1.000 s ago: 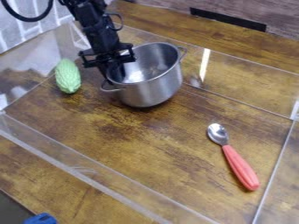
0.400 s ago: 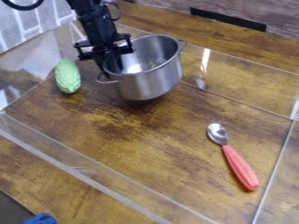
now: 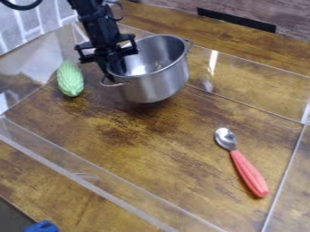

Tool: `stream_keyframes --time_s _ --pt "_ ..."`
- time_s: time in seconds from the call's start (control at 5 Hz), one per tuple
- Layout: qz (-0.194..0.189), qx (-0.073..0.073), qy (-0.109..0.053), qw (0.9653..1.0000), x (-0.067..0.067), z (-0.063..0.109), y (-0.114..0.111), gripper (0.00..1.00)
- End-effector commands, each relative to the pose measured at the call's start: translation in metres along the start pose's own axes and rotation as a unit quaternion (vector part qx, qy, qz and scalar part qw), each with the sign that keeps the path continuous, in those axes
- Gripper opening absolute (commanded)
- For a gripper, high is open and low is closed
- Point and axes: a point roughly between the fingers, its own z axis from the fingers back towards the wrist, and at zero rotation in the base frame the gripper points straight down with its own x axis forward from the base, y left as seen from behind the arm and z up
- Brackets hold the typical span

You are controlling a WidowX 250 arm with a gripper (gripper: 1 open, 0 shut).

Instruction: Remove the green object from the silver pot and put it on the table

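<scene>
The green object lies on the brown surface, at 9 o'clock from the silver pot. It is out of the pot and just beside it, apart from its wall. That is where the job wants it, so I think the main part is done. The silver pot sits near the top middle of the view and looks tipped, maybe because the arm is pushing or pulling on its edge. The pincer is at the pot's 9 to 10 o'clock side, right by the rim, with its tips pressed together. I can't tell if a bit of the rim is pinched in there. It does not have the green object. The next move may be to let the pot sit flat and back away gently, since a tug could tip it or bump the green object. The red-handled spoon lies at 5 o'clock from the pot, well apart, out of the way.
</scene>
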Motion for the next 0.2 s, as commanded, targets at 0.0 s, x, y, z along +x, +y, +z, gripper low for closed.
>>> stream_keyframes --time_s 0.0 --pt "-0.025 -0.005 -0.059 0.9979 0.0031 0.0514 -0.039 0.0"
